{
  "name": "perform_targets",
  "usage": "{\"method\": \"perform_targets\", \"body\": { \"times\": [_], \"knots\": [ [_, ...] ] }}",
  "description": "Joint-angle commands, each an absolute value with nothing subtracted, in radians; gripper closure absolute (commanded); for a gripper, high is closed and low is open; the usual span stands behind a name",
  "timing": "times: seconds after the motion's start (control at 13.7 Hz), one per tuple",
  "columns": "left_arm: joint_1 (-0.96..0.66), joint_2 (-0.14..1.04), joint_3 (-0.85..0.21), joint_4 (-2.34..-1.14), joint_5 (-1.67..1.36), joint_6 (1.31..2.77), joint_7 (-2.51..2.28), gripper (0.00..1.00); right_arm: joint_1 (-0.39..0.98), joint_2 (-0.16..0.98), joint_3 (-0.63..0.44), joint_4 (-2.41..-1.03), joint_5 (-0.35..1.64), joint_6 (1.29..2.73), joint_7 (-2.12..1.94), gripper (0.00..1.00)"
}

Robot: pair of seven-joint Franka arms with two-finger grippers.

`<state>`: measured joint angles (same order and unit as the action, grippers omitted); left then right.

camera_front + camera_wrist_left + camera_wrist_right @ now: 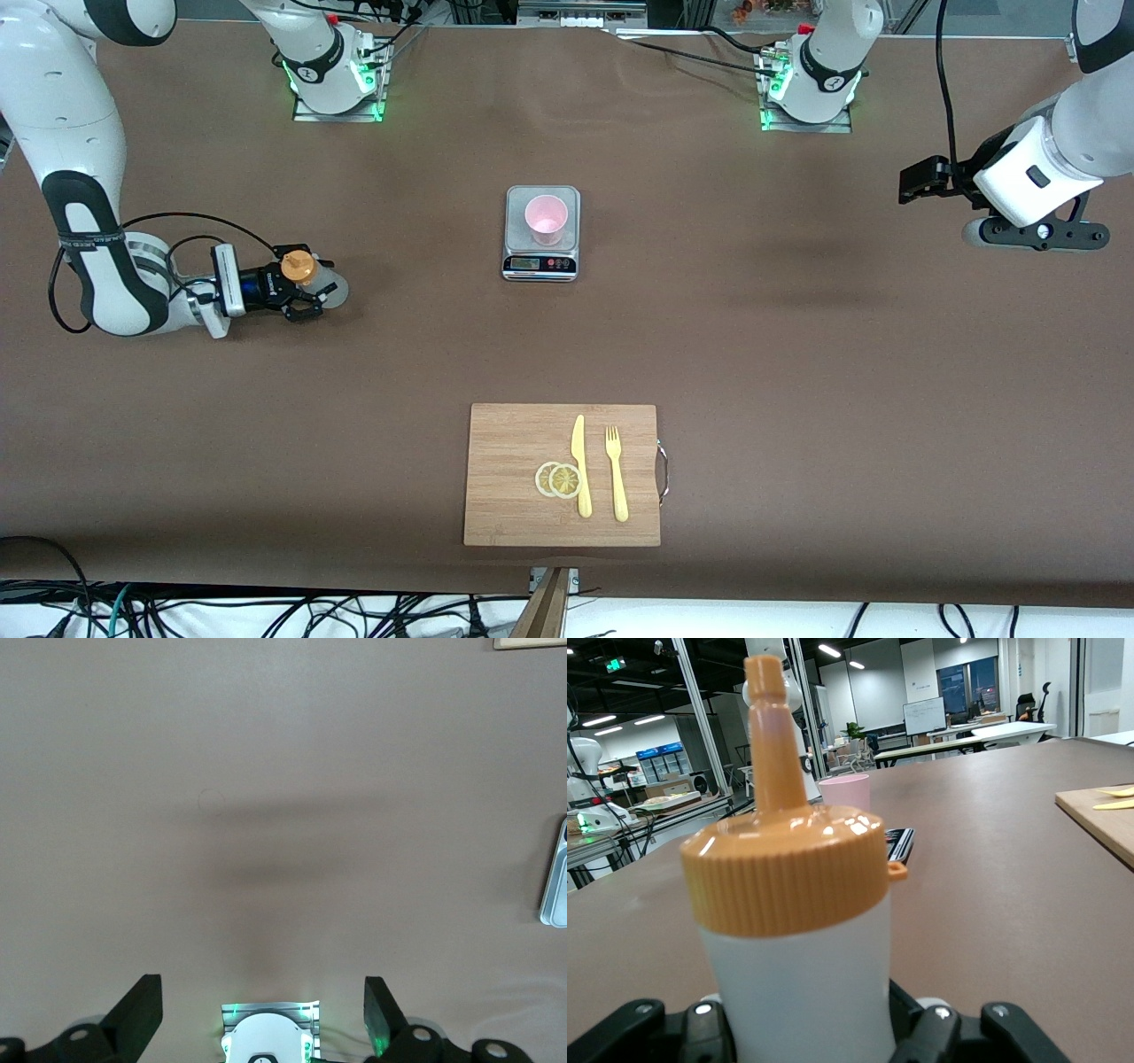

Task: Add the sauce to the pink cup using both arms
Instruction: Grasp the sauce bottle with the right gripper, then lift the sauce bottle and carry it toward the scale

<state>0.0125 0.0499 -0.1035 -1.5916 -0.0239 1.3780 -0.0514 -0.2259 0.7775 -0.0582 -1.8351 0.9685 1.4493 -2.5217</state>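
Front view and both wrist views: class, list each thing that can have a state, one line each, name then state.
sauce bottle: upright on the table, cap on, right gripper's fingers around its body.
pink cup: upright on the scale, mouth up.
scale: flat on the table, carrying the cup.
right gripper: closing on the sauce bottle.
left gripper: open, holding nothing, waiting over bare table.
knife: lying on the cutting board.
fork: lying beside the knife.

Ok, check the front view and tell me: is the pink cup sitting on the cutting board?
No, the pink cup stands on the kitchen scale, while the cutting board lies nearer the front camera.
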Motion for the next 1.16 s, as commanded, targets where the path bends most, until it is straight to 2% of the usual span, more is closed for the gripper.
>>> {"method": "perform_targets", "body": {
  "times": [0.0,0.22,0.58,0.87,1.09],
  "knots": [
    [0.009,0.060,-0.104,-1.572,0.000,1.381,-0.032,0.00,-0.190,0.776,-0.055,-1.813,0.959,1.480,-2.429,1.00],
    [0.009,0.061,-0.104,-1.572,-0.005,1.381,-0.026,0.00,-0.126,0.741,-0.054,-1.766,0.915,1.496,-2.276,1.00],
    [0.008,0.063,-0.104,-1.572,-0.011,1.381,0.009,0.00,0.084,0.589,-0.045,-1.759,0.714,1.673,-1.933,1.00],
    [0.008,0.066,-0.104,-1.572,-0.011,1.381,0.008,0.00,0.280,0.516,-0.029,-1.758,0.423,1.766,-1.644,1.00],
    [0.008,0.066,-0.104,-1.572,-0.012,1.381,0.008,0.00,0.345,0.486,0.067,-1.755,0.211,1.767,-1.382,1.00]
  ]
}}
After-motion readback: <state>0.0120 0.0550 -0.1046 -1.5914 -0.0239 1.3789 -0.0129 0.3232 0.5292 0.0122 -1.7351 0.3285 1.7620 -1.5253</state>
